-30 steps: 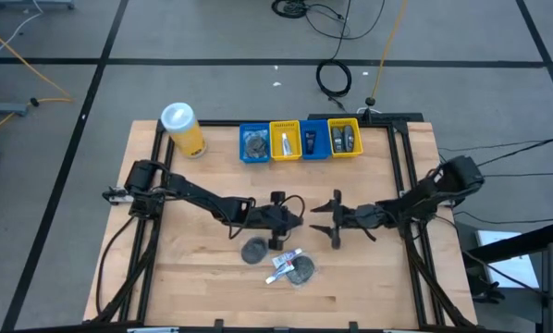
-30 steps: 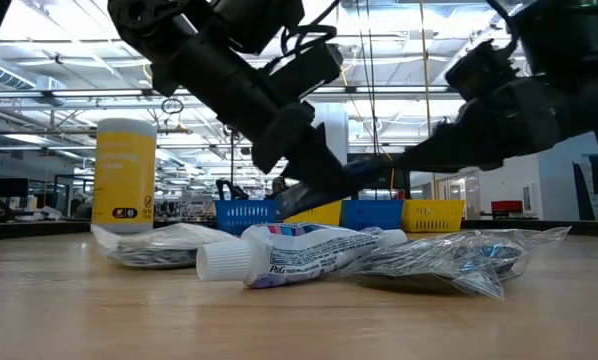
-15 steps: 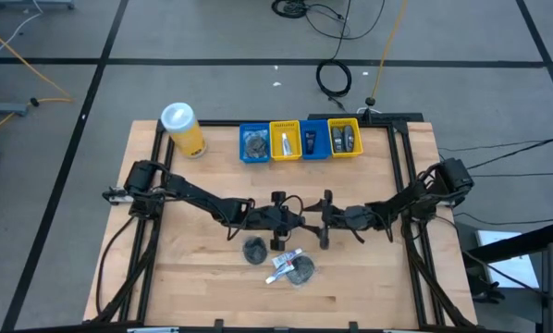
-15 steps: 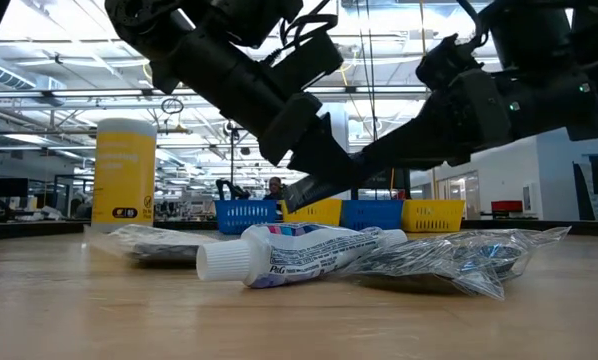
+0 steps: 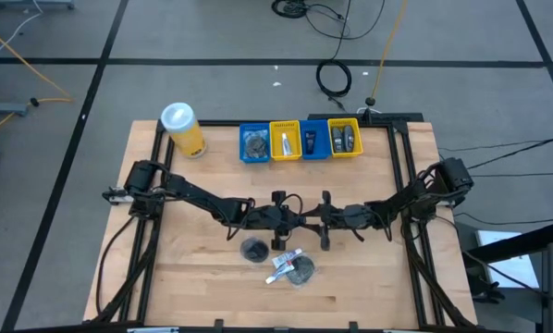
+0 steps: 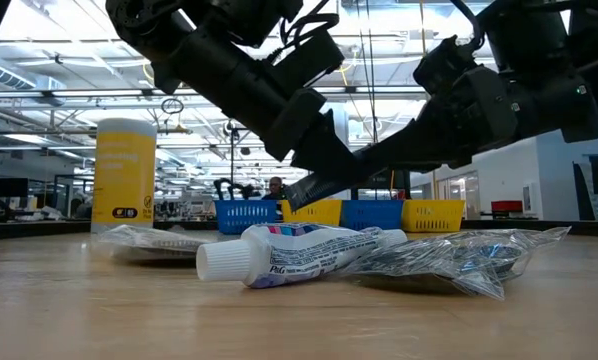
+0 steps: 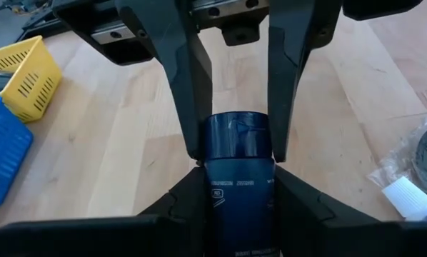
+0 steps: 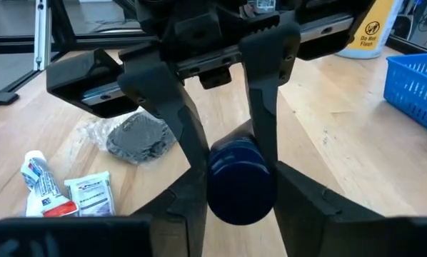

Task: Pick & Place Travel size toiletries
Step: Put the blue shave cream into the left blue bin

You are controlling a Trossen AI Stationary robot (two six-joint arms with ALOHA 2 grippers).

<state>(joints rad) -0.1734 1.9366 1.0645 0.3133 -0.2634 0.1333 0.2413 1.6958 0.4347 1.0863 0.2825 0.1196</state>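
The left tool (image 5: 296,220) and the right tool (image 5: 311,221) meet tip to tip above the middle of the light wooden bench (image 5: 202,277), and both are closed partway on 1 small dark blue cylindrical bottle (image 7: 237,168): the left wrist view shows the left arm's fingers along the bottle's lower body with the right arm's fingers clamped on its upper end, and the right wrist view shows that same round end (image 8: 240,177) pinched from both sides. This looks like a hand-over in mid-air, so the next move probably calls for the left tool to let go cleanly while the right keeps a firm hold, then a carry to the row of 4 small blue and yellow plastic bins (image 5: 300,140) at the far edge. Near the front, a white toothpaste tube with red and blue print (image 6: 299,252) lies between 2 clear crinkly bags holding dark grey discs (image 6: 449,262), well apart from the tall yellow canister with a white lid (image 5: 183,129). From above the bottle is hidden by the tools, and which bin suits it cannot be made out.
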